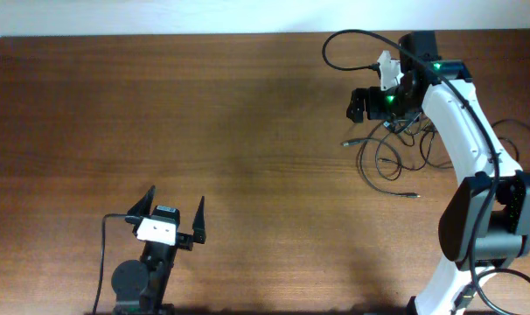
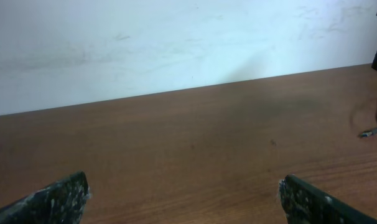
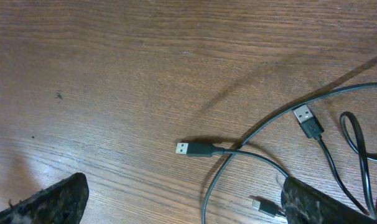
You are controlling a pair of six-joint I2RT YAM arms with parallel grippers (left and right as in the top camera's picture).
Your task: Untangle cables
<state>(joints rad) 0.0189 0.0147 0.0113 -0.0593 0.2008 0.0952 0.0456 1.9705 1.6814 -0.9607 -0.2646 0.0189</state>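
The cables [image 1: 394,156] are thin black cords lying in loose overlapping loops at the right of the table, partly under the right arm. In the right wrist view a USB plug [image 3: 195,150] lies on the wood, a second USB plug [image 3: 307,119] sits further right, and a small plug [image 3: 266,206] lies by the right finger. My right gripper [image 3: 182,202] is open and empty, just above the cables' left end. My left gripper [image 1: 174,210] is open and empty at the front left, far from the cables. One cable end [image 2: 372,131] shows at the left wrist view's right edge.
The brown wooden table [image 1: 204,114] ends at a white wall [image 2: 176,43] at the back. The right arm's thicker black cable [image 1: 352,39] arcs over the far right corner. More cord loops [image 1: 519,140] lie at the right edge.
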